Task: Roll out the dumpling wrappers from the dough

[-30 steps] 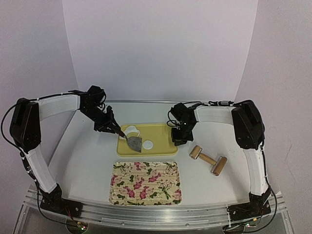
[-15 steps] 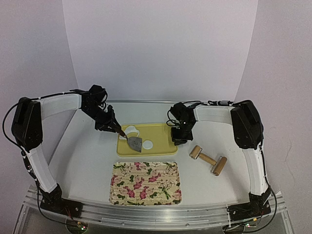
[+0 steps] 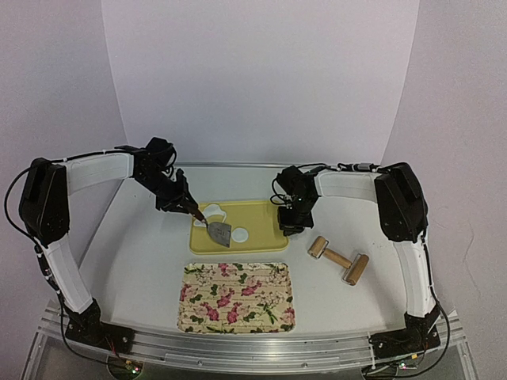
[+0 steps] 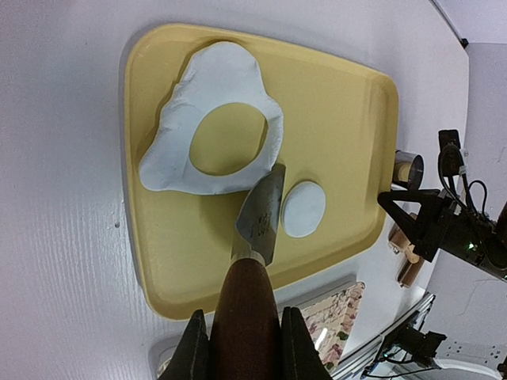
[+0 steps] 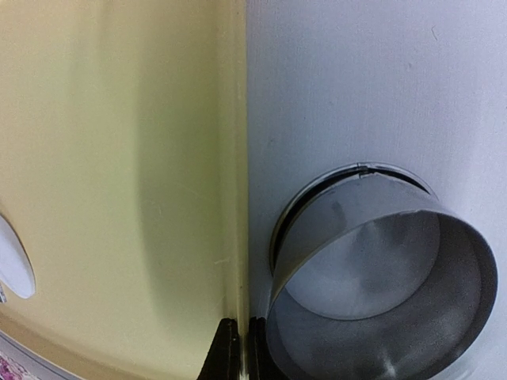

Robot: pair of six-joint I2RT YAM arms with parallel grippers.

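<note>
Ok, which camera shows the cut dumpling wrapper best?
Left wrist: the dumpling wrapper lies whole and large on the yellow tray beside the spatula. Top external shows it tiny; right wrist catches only its edge.

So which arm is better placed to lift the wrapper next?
Left, likely: the left gripper holds the spatula, blade beside the wrapper; the right gripper sits at the tray edge by the ring cutter.
</note>
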